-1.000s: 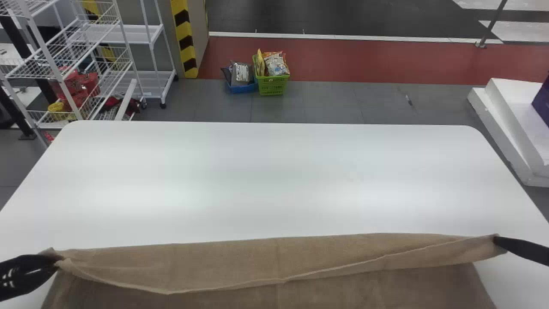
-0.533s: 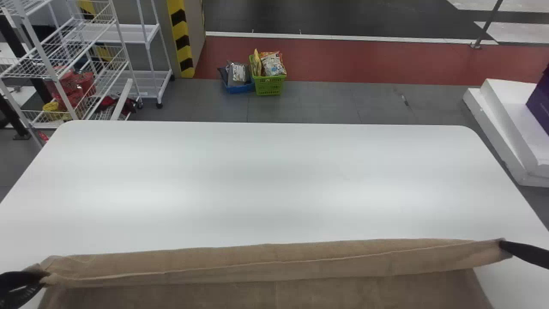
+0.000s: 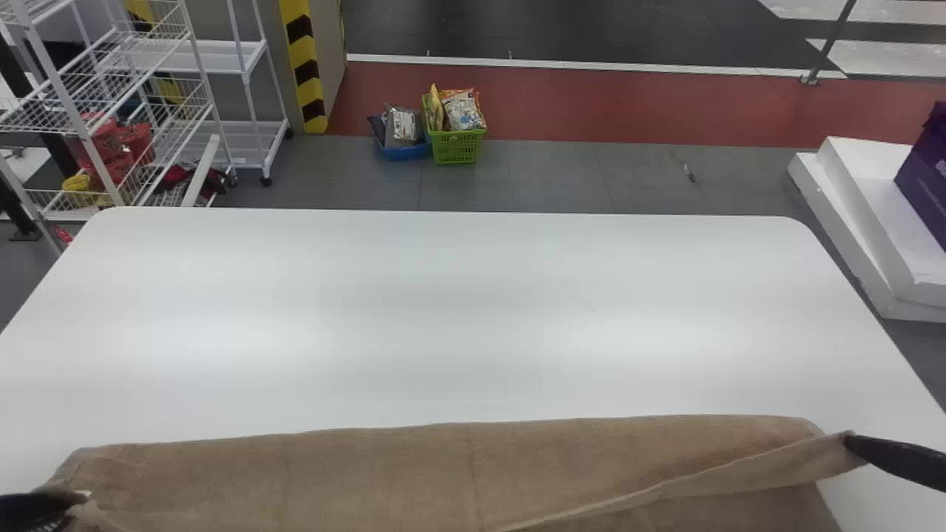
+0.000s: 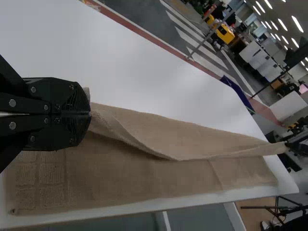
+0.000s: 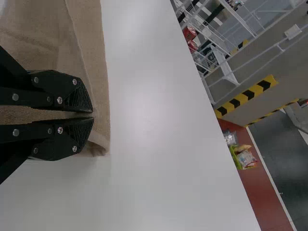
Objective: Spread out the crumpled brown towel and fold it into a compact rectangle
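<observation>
Left end effector [image 4: 90, 114], right end effector [image 5: 93, 115]: both pinching brown towel [image 3: 369, 473], strung between them, likely light, limp, best held near corners.

The towel [image 3: 355, 473] lies on the near part of the table [image 3: 443, 318], shelving [image 3: 222, 58] behind left.

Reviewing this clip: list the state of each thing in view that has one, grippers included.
Towel: partly doubled over, edge raised between the grippers, not yet a compact rectangle
Left gripper: shut on the towel
Right gripper: shut on the towel
Table: bearing the towel
Green basket: filled with packets, on the floor
Blue basket: holding packets, on the floor
</observation>
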